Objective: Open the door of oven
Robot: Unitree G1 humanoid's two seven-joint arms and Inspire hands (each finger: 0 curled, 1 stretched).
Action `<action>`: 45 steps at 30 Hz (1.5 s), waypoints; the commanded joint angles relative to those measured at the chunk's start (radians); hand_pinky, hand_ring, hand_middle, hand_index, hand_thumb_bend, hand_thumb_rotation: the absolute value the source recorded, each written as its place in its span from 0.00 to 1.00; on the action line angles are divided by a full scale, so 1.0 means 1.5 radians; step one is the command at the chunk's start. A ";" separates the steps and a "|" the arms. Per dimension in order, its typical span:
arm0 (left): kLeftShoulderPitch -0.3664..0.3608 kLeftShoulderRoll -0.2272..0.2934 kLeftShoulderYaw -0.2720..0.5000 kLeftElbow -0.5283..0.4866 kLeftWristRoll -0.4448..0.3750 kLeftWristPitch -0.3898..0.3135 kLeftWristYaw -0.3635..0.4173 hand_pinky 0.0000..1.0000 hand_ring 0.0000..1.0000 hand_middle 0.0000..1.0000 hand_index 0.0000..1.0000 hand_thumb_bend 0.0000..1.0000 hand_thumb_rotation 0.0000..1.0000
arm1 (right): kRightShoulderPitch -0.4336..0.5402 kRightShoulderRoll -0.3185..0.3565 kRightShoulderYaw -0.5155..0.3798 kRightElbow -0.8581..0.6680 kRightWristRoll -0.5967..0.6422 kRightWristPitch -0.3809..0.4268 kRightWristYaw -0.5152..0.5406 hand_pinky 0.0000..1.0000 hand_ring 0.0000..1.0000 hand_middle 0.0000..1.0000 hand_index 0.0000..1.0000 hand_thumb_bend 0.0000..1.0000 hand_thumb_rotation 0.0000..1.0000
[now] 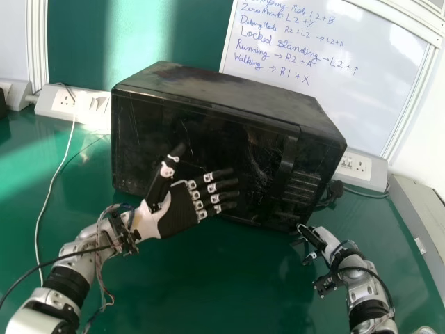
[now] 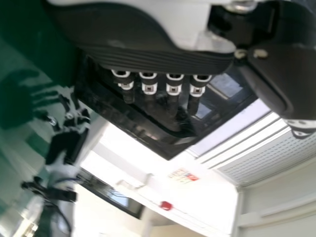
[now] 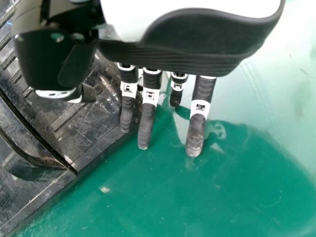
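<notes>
Head view: black oven [image 1: 208,142] on green table [image 1: 201,285], set at a slant, front towards the near side, door closed. Upright strip [image 1: 284,167] on right part of front, slatted panel [image 1: 303,186] right of it. Left hand [image 1: 177,212] before left-centre of front, open, fingers straight and pointing right, thumb raised; contact with door: cannot tell. Right hand [image 1: 313,239] low, just beside the oven's near right corner. Whiteboard [image 1: 327,76] behind at far right; socket strip [image 1: 83,104] to the left, white cable [image 1: 52,174] running down from it to the near side.

Left wrist view: left hand [image 2: 148,49] open and empty, fingers extended towards the glossy dark front. Right hand farther off, near the table.

Right wrist view: right hand [image 3: 197,54] half open, holding nothing. Half-bent fingers over table beside oven's lower edge, thumb towards the slatted panel.
</notes>
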 commanded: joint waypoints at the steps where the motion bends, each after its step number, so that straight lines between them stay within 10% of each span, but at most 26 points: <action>1: 0.016 -0.006 0.009 -0.009 -0.013 0.004 0.001 0.86 1.00 1.00 0.96 1.00 1.00 | 0.039 0.001 -0.001 0.018 0.001 0.026 0.013 0.32 0.45 0.62 0.76 0.52 0.51; 34: -0.004 -0.026 -0.057 -0.029 0.060 -0.089 0.059 0.95 1.00 1.00 0.99 1.00 1.00 | 0.042 0.005 0.011 0.018 -0.009 0.018 0.012 0.33 0.45 0.62 0.75 0.46 0.61; 45: -0.045 -0.029 -0.071 0.056 0.112 -0.161 0.098 0.99 1.00 1.00 1.00 1.00 1.00 | 0.046 0.008 0.004 0.018 -0.002 0.019 0.013 0.31 0.44 0.60 0.74 0.46 0.66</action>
